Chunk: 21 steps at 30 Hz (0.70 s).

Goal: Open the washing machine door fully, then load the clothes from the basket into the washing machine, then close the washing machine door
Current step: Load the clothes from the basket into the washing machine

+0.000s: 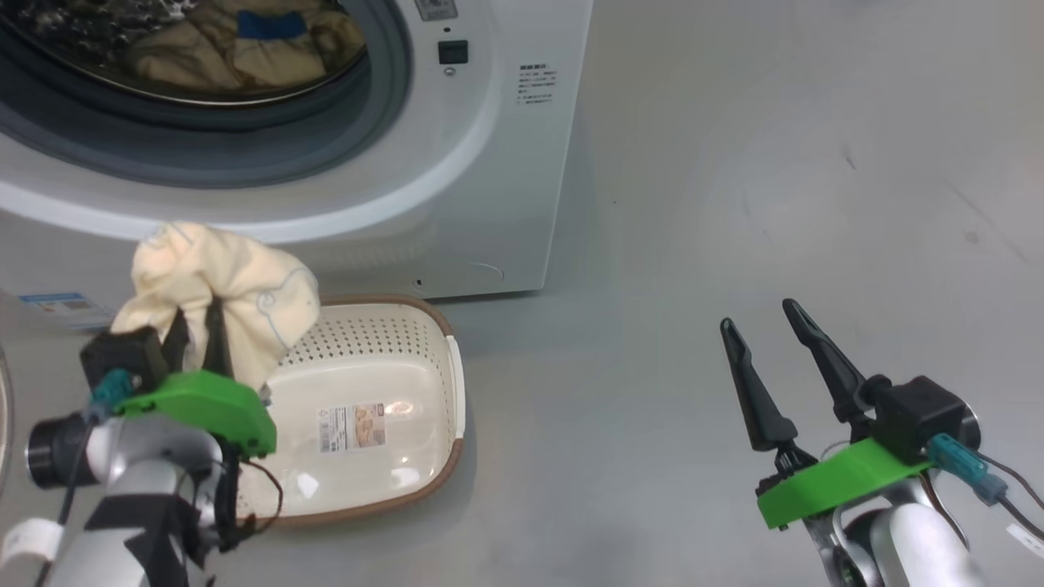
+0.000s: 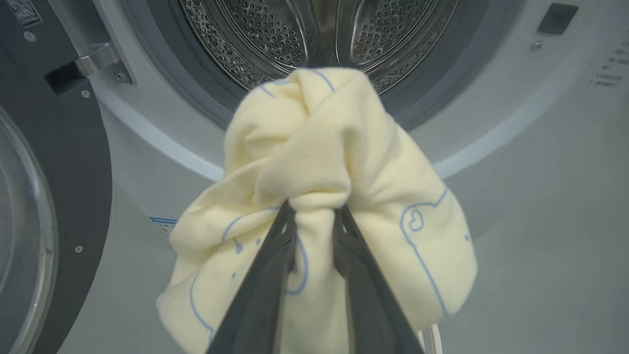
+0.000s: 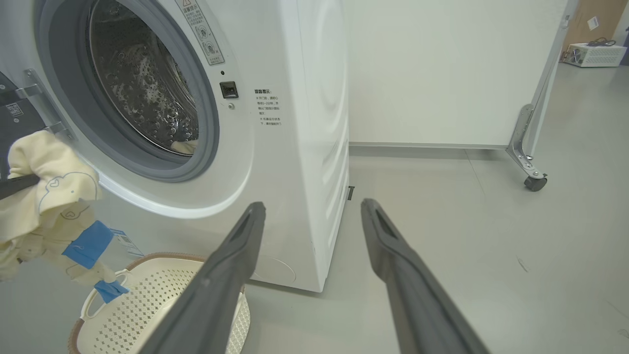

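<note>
My left gripper (image 1: pixel 196 333) is shut on a cream garment (image 1: pixel 224 273) with blue outlined bears, one of the clothes, held bunched above the basket's left end, in front of the washing machine (image 1: pixel 489 163). In the left wrist view the garment (image 2: pixel 319 162) hangs before the steel drum (image 2: pixel 275 34). More clothes (image 1: pixel 245 49) lie in the drum. The cream basket (image 1: pixel 444 383) sits on the floor and its labelled bottom shows. The washing machine door (image 2: pixel 73 172) stands swung open to the left. My right gripper (image 1: pixel 758 316) is open over bare floor, holding nothing.
Grey floor (image 1: pixel 775 163) stretches to the right of the machine. In the right wrist view a white panel on a castor (image 3: pixel 534 182) stands behind the machine's right side, and a pale box (image 3: pixel 594 53) sits far back right.
</note>
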Tool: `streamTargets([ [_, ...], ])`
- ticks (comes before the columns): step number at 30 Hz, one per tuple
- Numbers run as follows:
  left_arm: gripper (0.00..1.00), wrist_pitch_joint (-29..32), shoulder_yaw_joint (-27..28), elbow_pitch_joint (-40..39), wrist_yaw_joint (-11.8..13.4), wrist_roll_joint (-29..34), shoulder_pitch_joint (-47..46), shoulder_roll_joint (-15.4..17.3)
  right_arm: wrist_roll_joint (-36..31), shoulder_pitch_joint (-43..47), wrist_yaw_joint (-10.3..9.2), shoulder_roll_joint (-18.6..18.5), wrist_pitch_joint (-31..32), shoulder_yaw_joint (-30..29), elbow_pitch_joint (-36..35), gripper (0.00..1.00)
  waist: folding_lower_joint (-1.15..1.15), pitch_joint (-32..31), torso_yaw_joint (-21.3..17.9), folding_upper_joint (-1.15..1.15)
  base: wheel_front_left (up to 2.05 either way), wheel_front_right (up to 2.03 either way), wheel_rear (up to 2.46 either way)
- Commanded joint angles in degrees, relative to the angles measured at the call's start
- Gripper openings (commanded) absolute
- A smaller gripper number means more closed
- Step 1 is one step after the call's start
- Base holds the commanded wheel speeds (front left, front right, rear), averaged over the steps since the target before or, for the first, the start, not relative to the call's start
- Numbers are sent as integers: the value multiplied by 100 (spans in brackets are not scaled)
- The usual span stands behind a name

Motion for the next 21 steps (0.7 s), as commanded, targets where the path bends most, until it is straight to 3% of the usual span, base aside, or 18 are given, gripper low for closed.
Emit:
streamTargets([
  [1, 0, 75, 284, -33, -60, -46, -441, 252, 66, -217, -16, -23, -122, 146, -115, 100, -1, 182, -158, 0, 0, 0, 0],
  [12, 0, 1116, 341, 1010, -488, -238, -2226, 726, 346, -638, -16, -23, -301, 359, 87, 100, -1, 798, -592, 0, 0, 0, 0],
  [21, 0, 1886, 288, 1267, -655, -48, -3739, 1320, 699, -1038, -16, -23, -325, 530, -4, 100, -1, 1621, -972, 0, 0, 0, 0],
])
